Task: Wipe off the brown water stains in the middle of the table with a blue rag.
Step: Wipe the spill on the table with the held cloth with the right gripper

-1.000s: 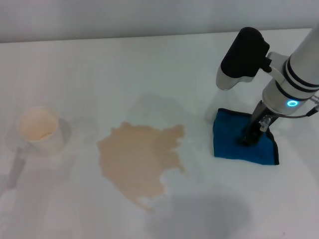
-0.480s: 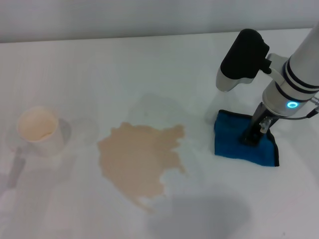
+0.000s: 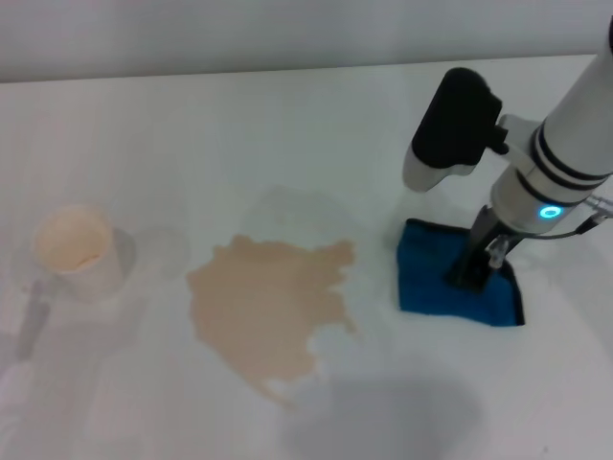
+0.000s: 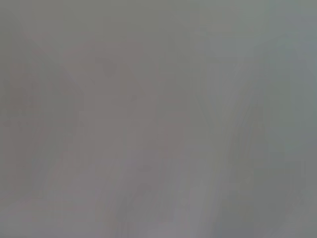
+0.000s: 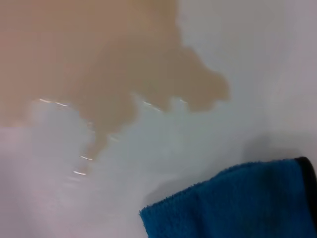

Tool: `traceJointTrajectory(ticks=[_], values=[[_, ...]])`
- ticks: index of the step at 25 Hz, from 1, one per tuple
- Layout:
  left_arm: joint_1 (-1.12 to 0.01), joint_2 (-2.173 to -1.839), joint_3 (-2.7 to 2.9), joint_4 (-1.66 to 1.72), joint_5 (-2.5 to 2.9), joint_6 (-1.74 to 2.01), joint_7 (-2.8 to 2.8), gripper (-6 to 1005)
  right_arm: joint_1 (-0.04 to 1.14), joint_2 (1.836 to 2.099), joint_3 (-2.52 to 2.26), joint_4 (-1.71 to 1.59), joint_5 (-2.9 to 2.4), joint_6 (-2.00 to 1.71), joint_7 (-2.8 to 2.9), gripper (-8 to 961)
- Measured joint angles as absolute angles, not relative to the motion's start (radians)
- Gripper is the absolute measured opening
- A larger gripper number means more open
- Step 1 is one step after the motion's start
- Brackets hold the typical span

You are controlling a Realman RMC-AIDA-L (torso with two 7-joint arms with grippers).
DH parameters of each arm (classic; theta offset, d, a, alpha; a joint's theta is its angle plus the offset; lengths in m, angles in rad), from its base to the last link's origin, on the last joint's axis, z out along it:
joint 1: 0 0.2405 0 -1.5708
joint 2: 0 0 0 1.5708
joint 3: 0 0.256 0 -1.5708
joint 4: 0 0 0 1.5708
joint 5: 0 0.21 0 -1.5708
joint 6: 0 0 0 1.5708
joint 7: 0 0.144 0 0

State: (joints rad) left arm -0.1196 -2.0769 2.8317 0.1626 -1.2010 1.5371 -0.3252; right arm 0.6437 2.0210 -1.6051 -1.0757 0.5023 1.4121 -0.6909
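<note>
The right gripper [image 3: 467, 276] presses down on the blue rag [image 3: 458, 276], which lies on the table [image 3: 287, 125] to the right of the brown water stains [image 3: 270, 309], near but apart from them; whether its fingers are open or closed cannot be told. Compared with 0.5 s earlier, gripper and rag have shifted left toward the stains. A paper cup [image 3: 75, 251] stands at the left, unmoved.

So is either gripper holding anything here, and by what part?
The right gripper presses down near the middle of the blue rag; whether its jaws pinch the cloth cannot be told. The left gripper is not in view.
</note>
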Motion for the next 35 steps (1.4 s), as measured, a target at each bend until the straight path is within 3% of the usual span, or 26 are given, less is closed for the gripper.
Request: traceJointTrajectory(ticks=[35], values=[[-0.158,-2.075,2.84,0.163,-1.19,1.488,-0.339,876,0.614,2.03,-2.09,-1.09,1.073,1.071,-0.859,40]])
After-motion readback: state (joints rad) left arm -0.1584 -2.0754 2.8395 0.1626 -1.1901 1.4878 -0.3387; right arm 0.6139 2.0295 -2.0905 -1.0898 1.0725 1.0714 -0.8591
